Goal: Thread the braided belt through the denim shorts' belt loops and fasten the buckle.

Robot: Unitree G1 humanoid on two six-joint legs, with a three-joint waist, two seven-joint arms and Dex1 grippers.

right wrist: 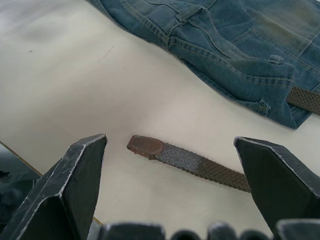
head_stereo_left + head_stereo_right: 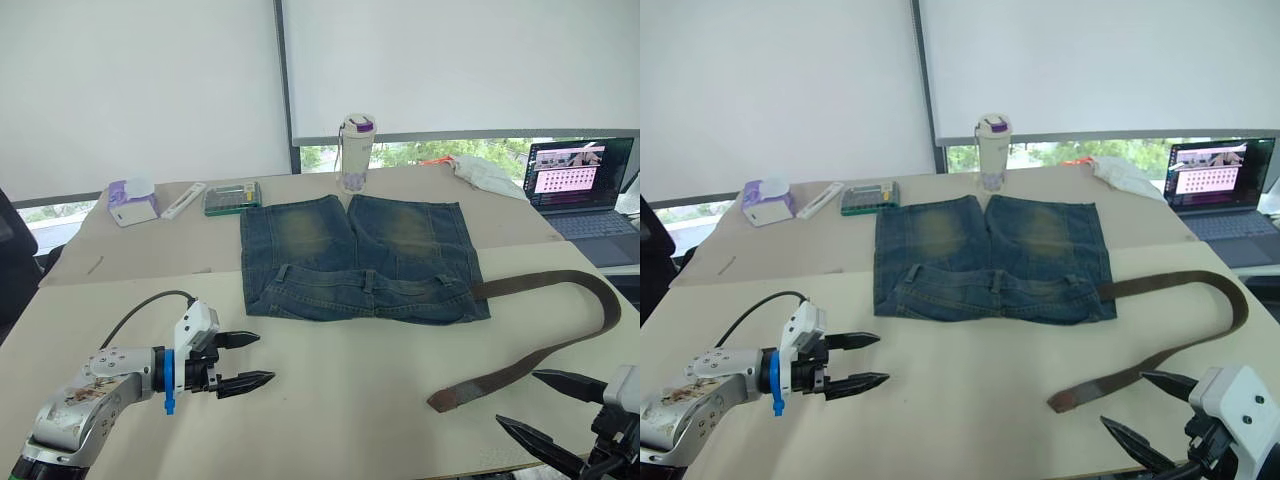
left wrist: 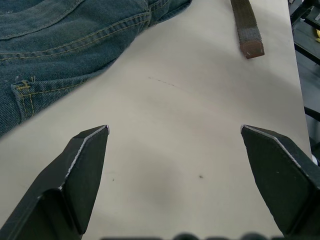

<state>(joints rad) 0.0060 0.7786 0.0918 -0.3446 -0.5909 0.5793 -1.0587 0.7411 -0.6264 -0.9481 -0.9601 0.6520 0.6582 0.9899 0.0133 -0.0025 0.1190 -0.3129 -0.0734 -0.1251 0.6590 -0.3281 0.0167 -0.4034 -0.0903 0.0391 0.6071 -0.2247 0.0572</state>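
The denim shorts [image 2: 360,258] lie mid-bench; the braided belt [image 2: 560,335] curls toward the right edge — both grippers, left [image 2: 247,361] and right [image 2: 555,410], wide open, empty.

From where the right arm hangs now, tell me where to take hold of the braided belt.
Grip the braided belt just behind its reddish tip, coming straight down with the right tool, which is open above it. The strap lies flat and free on the table there; its far end runs under the denim shorts.

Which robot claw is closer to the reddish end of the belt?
The right gripper. The braided belt has its reddish tip just ahead of those fingers; the left gripper is across the table.
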